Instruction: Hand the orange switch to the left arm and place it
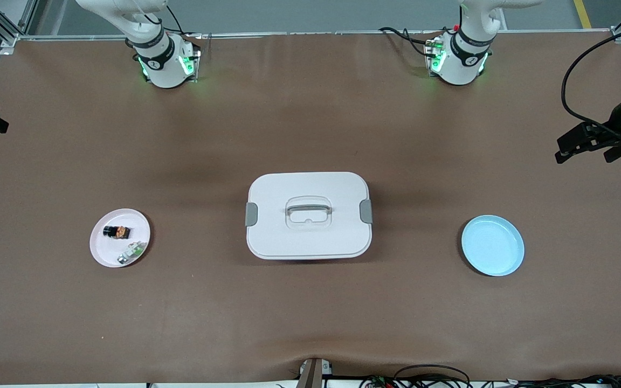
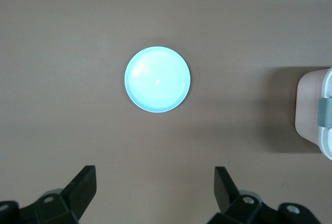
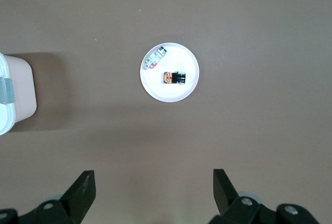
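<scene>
Front view: I am reading the desk [image 1: 310,323] from the right arm's end to the left arm's end.
Pink plate [image 1: 120,237]: it is sitting toward the right arm's end of the desk, carrying two small parts.
Orange switch [image 1: 116,231]: it is lying on its side on the pink plate, black body and orange end both showing, just beside the greenish-white part [image 1: 131,252], which is nearer to the front camera.
Box [image 1: 309,215]: it is standing lidded mid-desk, between the two plates.
Blue plate [image 1: 492,245]: it is lying bare toward the left arm's end.
Right end effector [image 3: 154,190]: it is hanging released, fingers spread wide, high over the pink plate; in the front view only its edge is showing.
Left end effector [image 2: 155,187]: it is hanging released, fingers wide, high over the blue plate, holding nothing.
Handling: I am judging the switch light, rigid and liable to roll or skid on the smooth plate.
Grip: I am planning to pinch it across the black barrel, fingers straddling its narrow width, clear of the neighbouring part.
Risk: I am expecting the handover to need height, since the box is blocking the straight path.
</scene>
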